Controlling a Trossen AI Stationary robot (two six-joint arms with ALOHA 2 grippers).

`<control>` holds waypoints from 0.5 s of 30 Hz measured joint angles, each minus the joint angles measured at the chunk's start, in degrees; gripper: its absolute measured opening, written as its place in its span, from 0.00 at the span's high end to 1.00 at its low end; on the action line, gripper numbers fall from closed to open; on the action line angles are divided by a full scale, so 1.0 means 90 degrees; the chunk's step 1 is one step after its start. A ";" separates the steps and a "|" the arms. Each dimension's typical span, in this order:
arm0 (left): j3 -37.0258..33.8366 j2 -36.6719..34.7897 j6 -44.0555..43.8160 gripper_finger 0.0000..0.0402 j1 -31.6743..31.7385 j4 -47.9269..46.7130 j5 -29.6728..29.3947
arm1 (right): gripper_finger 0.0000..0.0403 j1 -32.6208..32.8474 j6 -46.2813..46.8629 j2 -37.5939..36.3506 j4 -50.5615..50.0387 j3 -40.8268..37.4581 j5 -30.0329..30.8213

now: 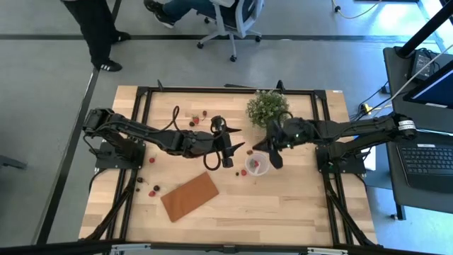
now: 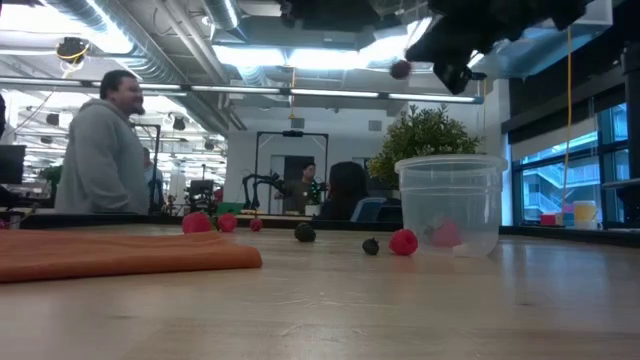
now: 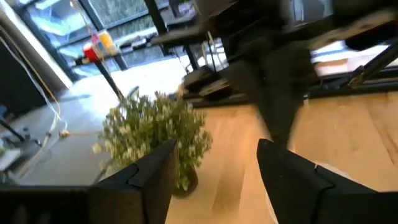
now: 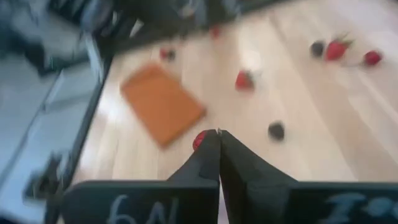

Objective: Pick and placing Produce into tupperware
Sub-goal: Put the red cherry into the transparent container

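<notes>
Two right fingers (image 4: 219,155), marked "6N", meet; left fingers (image 3: 214,168) stand apart.

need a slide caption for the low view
Clear cup on the wooden table holding one red berry, more berries scattered beside it, orange board at left.

On the bench (image 1: 297,205), the tupperware (image 1: 255,165) sits right of centre, the plant (image 1: 267,108) behind it, the board (image 1: 189,196) to its front-left, produce (image 1: 153,190) scattered left.
</notes>
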 joint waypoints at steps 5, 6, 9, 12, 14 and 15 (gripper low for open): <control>0.0000 0.0000 -0.0205 0.47 -0.0011 -0.0275 0.0003 | 1.00 0.0306 -0.0212 0.0002 -0.0676 -0.0003 0.0198; 0.0000 0.0000 -0.0258 0.47 -0.0012 -0.0277 0.0002 | 1.00 0.0314 -0.0219 0.0000 -0.0796 -0.0003 0.0274; 0.0000 0.0000 -0.0398 0.47 -0.0006 -0.0278 0.0001 | 1.00 0.0316 -0.0335 0.0002 -0.1113 -0.0003 0.0397; 0.0000 0.0000 -0.0419 0.47 -0.0005 -0.0278 0.0000 | 1.00 0.0340 -0.0518 0.0002 -0.1179 -0.0068 0.0440; 0.0000 0.0000 -0.0423 0.47 -0.0005 -0.0278 0.0003 | 1.00 0.0382 -0.0573 0.0002 -0.1094 -0.0188 0.0443; 0.0000 0.0000 -0.0423 0.47 -0.0005 -0.0278 0.0002 | 1.00 0.0401 -0.0579 0.0002 -0.1017 -0.0258 0.0443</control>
